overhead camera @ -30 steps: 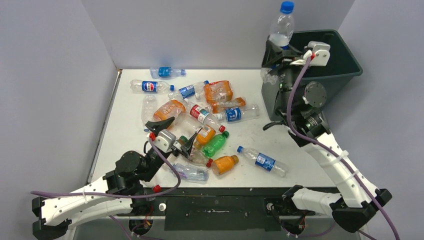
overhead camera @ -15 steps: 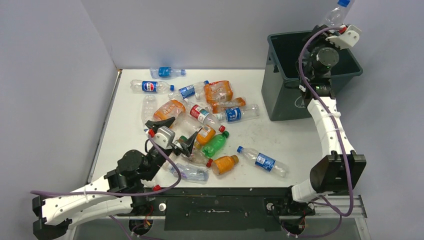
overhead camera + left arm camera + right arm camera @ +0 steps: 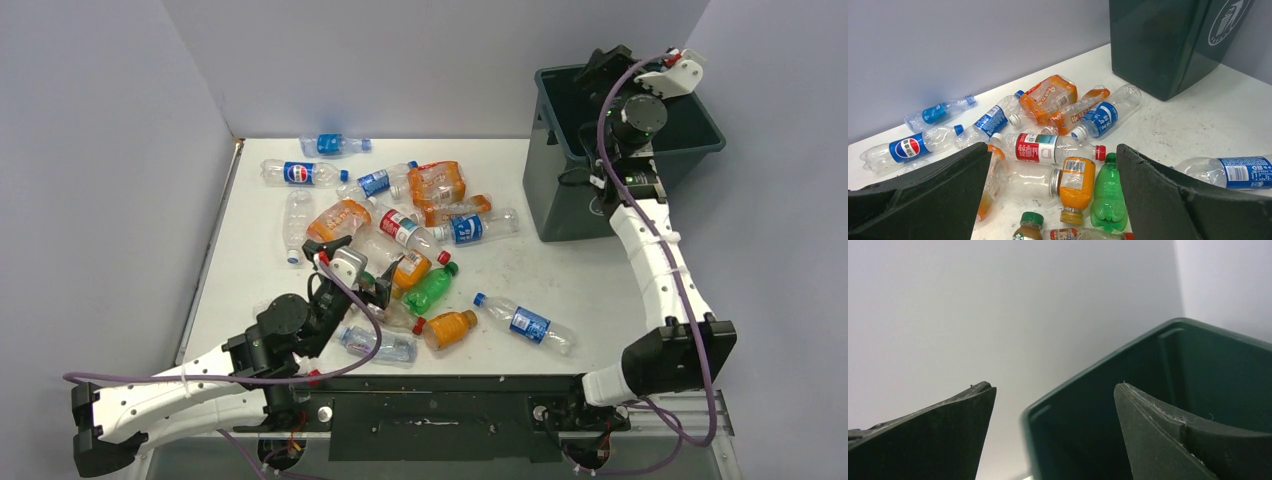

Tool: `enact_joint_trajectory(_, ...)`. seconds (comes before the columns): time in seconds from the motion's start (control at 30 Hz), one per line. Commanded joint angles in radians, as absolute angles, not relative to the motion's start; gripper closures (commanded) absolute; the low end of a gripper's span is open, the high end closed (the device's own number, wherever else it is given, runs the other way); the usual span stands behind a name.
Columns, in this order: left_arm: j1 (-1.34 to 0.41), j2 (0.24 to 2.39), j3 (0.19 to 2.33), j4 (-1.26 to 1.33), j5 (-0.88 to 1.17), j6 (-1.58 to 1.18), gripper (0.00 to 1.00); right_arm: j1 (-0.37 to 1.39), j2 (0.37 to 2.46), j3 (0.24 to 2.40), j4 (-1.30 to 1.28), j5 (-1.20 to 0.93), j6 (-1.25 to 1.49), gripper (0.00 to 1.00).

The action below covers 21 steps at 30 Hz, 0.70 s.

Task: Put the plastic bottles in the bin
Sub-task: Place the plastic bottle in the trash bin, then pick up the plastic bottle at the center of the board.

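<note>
Bottles strew the table beside the bin; both arms' jaws stand open.

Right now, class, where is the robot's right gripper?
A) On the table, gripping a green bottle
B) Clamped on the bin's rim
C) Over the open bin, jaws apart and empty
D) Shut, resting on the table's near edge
C: the right gripper hangs over the bin, jaws apart with nothing between them.
</note>
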<state>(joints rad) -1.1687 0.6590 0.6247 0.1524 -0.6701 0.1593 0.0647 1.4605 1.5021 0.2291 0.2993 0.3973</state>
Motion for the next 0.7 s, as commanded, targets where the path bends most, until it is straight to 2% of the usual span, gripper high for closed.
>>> enact_joint_trajectory(0.0, -1.168, 0.666, 0.690, 0.149, -0.718, 0.144, 0.04, 0.204, 1.350, 1.531, 0.202, 0.253, 0.415, 0.08)
enact_joint_trajectory(0.17, -1.170, 0.707, 0.745, 0.053, -0.753, 0.144, 0.04, 0.463, 1.274, 1.386, 0.103, 0.230, 0.468, 0.00)
enact_joint_trajectory(0.27, -1.170, 0.755, 0.781, 0.004, -0.731, 0.140, 0.04, 0.644, 1.245, 1.270, 0.064, 0.277, 0.436, 0.10)
enact_joint_trajectory(0.33, -1.172, 0.791, 0.817, -0.091, -0.694, 0.132, 0.04, 0.710, 1.244, 1.221, -0.023, 0.271, 0.435, 0.10)
enact_joint_trajectory(0.53, -1.175, 0.848, 0.893, -0.260, -0.549, 0.094, 0.04, 0.731, 1.199, 1.091, -0.294, 0.239, 0.398, 0.10)
enact_joint_trajectory(0.67, -1.198, 0.833, 0.868, -0.264, -0.431, 0.101, 0.04, 0.708, 1.136, 0.991, -0.451, 0.267, 0.343, 0.10)
